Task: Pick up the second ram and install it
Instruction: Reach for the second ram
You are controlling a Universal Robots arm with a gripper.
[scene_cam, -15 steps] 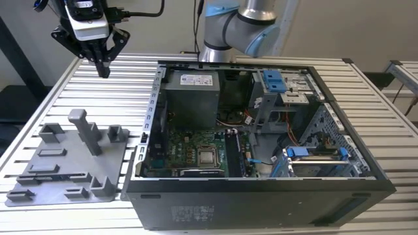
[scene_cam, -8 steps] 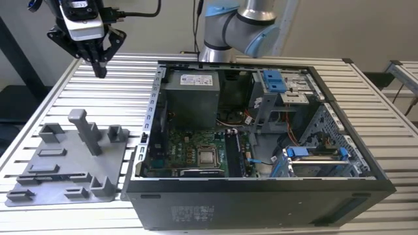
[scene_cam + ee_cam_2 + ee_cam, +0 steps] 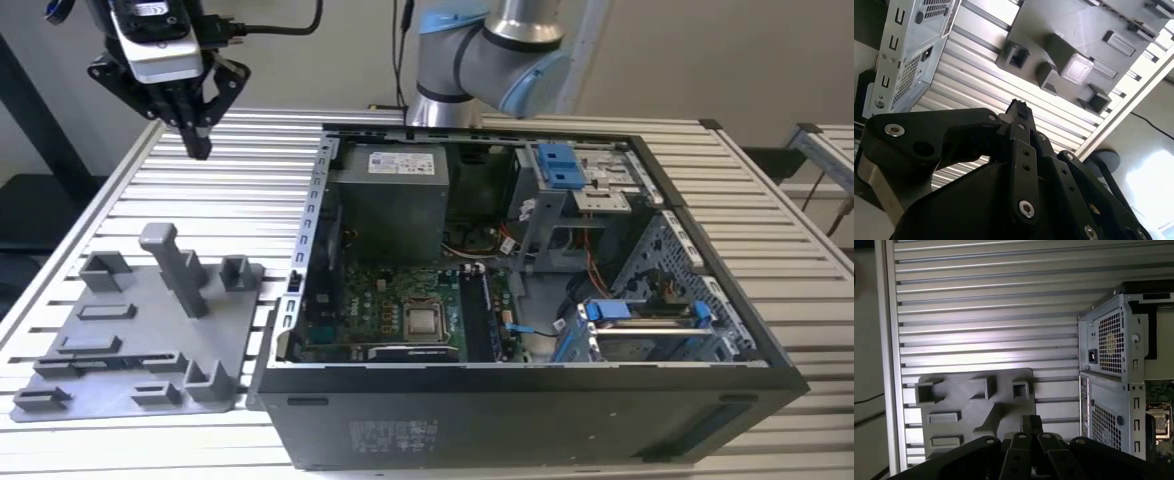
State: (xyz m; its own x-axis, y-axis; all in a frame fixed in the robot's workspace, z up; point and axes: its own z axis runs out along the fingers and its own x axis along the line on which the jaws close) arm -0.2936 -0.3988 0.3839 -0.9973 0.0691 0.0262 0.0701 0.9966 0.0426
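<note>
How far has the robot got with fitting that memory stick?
Early, it seems. Done: nothing I can confirm; the slots inside the open computer case are too dark to judge. In hand: nothing; the gripper hangs shut and empty above the table, near the grey holder plate. Left: picking up the stick and seating it.

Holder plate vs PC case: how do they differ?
The holder plate is low and flat, the PC case a tall box. The holder plate is plain grey with upright blocks; the PC case is black, open, packed with components. Both sit on the slatted table.
</note>
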